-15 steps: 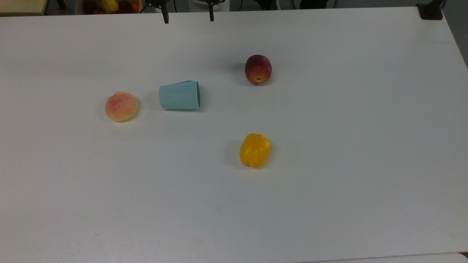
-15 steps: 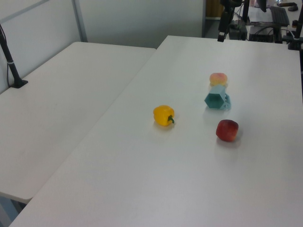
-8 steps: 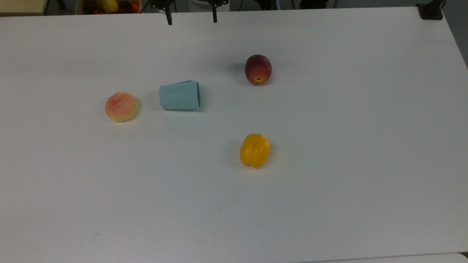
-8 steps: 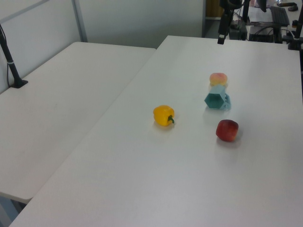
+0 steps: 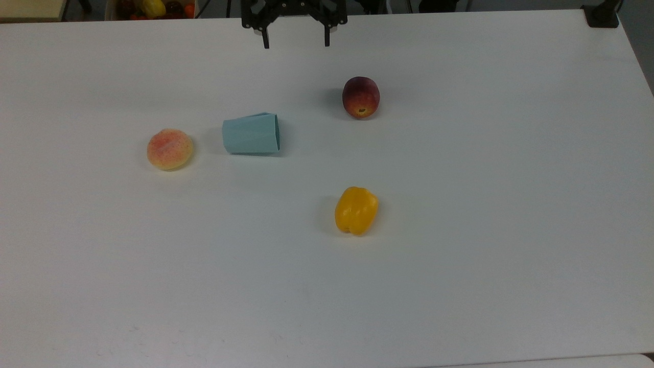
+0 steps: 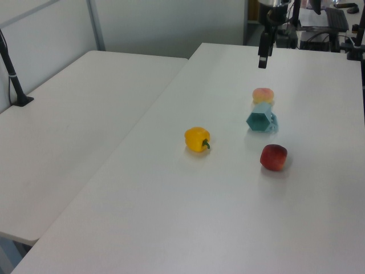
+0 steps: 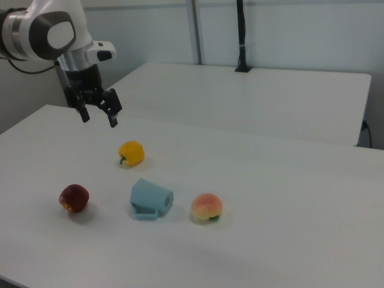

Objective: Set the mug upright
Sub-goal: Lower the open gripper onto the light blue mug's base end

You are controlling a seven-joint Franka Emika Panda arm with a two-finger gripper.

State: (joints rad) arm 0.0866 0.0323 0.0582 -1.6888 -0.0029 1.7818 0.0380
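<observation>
Spreading across every view, the white table (image 5: 460, 255) carries 4 small things, and a second white table (image 6: 68, 131) stands beside it. The robot arm (image 7: 45, 27) reaches in at the right view's upper left, and its gripper (image 5: 296, 43) hangs above the table's far edge in the top view with both fingers (image 7: 112, 122) spread wide apart, holding nothing. The mug (image 5: 251, 133) lies on its side, its wide hexagonal rim facing the top view's right and its handle resting on the table in the right view. It sits between the peach (image 5: 169, 148), near its base, and the red apple (image 5: 360, 96). The yellow bell pepper (image 5: 356, 210) lies nearer the top view's bottom, well apart from the mug.
</observation>
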